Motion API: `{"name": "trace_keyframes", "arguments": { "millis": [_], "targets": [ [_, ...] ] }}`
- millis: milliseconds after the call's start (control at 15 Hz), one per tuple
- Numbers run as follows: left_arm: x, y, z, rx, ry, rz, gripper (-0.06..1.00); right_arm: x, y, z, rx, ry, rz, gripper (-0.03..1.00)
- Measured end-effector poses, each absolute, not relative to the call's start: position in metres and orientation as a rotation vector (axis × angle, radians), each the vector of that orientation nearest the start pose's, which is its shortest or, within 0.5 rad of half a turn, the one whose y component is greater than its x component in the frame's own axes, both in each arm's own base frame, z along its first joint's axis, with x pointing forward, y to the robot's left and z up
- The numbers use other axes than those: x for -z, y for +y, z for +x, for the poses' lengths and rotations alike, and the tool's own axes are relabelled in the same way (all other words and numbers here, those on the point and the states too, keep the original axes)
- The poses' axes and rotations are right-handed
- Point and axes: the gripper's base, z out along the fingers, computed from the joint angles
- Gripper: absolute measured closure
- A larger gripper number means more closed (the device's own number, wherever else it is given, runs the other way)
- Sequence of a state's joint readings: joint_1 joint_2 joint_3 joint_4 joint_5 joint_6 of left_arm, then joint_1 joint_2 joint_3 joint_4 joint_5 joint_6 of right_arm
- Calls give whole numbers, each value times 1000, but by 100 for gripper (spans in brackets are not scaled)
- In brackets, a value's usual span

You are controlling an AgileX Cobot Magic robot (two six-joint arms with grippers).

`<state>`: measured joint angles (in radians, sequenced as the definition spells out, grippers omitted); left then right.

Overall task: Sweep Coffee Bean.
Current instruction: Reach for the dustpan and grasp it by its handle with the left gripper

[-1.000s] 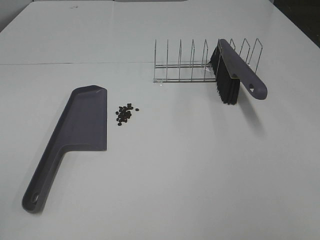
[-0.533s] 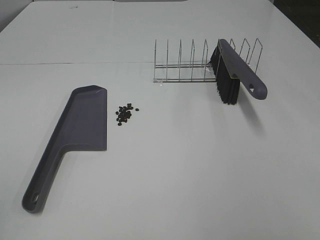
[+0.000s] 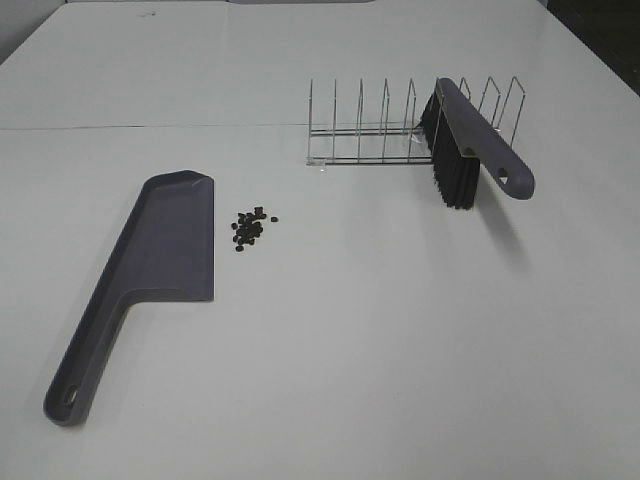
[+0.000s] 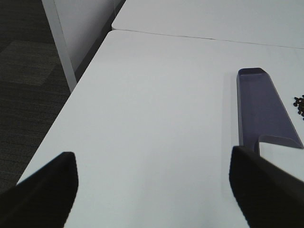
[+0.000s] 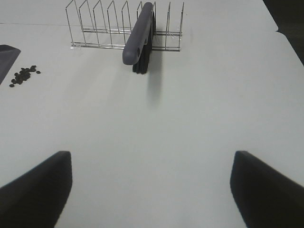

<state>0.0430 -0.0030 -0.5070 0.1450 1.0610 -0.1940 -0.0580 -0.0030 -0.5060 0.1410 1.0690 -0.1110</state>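
A small cluster of dark coffee beans (image 3: 250, 228) lies on the white table, just right of the blade of a purple-grey dustpan (image 3: 165, 250). The beans also show in the right wrist view (image 5: 23, 75) and at the edge of the left wrist view (image 4: 299, 103). A purple brush (image 3: 470, 140) with black bristles rests in a wire rack (image 3: 370, 130) at the back right. My left gripper (image 4: 152, 190) is open and empty, near the table's left edge, short of the dustpan (image 4: 263, 109). My right gripper (image 5: 152, 190) is open and empty, well in front of the brush (image 5: 140, 35). Neither gripper shows in the exterior view.
The wire rack (image 5: 118, 28) has several upright dividers. The table's left edge (image 4: 71, 109) drops to a dark carpeted floor. A seam between two tabletops (image 3: 150, 127) runs across the back.
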Motion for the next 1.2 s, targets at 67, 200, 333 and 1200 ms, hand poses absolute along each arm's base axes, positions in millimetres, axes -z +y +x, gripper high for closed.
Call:
{"name": "trace_keyframes", "arguments": {
  "millis": [67,200,333,1200],
  "targets": [
    [-280,11,-7,-78,2012,-247,13,-279,12,-6,-63,2035,-62,17],
    [-280,11,-7,-78,2012,-247,13,-279,12,-6,-63,2035,-62,17],
    [-280,11,-7,-78,2012,-247,13,-279,12,-6,-63,2035,-62,17],
    [-280,11,-7,-78,2012,-247,13,-279,12,-6,-63,2035,-62,17]
  ]
}}
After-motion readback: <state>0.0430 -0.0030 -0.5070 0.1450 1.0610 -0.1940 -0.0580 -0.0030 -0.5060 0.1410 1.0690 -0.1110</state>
